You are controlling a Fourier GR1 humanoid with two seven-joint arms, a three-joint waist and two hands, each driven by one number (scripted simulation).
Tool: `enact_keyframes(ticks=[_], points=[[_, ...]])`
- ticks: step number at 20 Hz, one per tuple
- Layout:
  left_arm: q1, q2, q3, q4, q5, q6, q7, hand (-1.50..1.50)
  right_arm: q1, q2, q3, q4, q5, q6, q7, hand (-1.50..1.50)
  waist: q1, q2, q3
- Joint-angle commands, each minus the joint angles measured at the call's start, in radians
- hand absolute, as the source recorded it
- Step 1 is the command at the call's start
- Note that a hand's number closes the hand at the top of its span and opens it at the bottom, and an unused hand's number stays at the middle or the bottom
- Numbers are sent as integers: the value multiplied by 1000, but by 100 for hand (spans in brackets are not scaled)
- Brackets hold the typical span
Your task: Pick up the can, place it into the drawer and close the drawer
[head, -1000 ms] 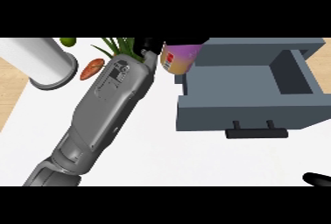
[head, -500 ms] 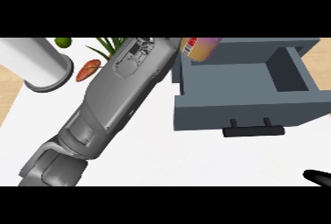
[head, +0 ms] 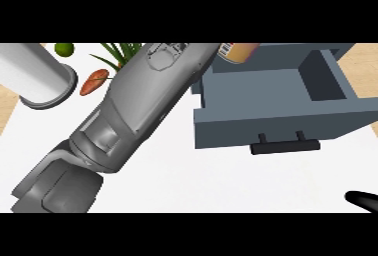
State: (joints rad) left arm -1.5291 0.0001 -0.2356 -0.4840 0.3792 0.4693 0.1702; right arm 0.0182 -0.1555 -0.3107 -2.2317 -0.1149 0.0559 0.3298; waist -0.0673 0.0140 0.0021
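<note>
The can [head: 241, 51], orange and yellow with a printed label, hangs at the view's top edge over the back left corner of the open grey-blue drawer [head: 334, 115]. My left forearm [head: 144, 112] runs from the lower left up to the can. Its hand is cut off by the top edge right at the can, which it carries. The drawer stands pulled out, its inside bare, with a black handle [head: 285, 147] on its front. My right hand [head: 363, 200] shows only as a straight black finger at the lower right edge, well away from the drawer.
A white cylinder [head: 38, 75] stands at the far left. Next to it lie a carrot [head: 94, 83], a small green fruit [head: 65, 49] and green leaves [head: 122, 52], partly behind my left forearm. The white counter top [head: 221, 180] spreads in front of the drawer.
My left arm has swung right and farther away, carrying the can from left of the drawer to above its back left corner. The right hand has stayed still.
</note>
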Motion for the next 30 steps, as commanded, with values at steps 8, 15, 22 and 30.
enact_keyframes(ticks=[8, 15, 22, 30], points=[[-74, 0, -74, 148, 65, 138, -67, -150, -51, -24, 28, -26, 8, -2, 56, -150, -32, 9, 1], [-99, 0, -89, 176, 104, 169, -94, -150, -67, -79, 11, 25, 45, 42, -8, -150, -40, 12, 2], [-123, 0, -56, 193, 169, 189, -119, -150, -128, -126, 105, -7, 185, 62, -49, -150, -48, 18, 1], [-109, 0, -42, 171, 227, 176, -169, -150, -233, -200, 236, 220, 498, 48, -162, -150, 7, 20, 0]])
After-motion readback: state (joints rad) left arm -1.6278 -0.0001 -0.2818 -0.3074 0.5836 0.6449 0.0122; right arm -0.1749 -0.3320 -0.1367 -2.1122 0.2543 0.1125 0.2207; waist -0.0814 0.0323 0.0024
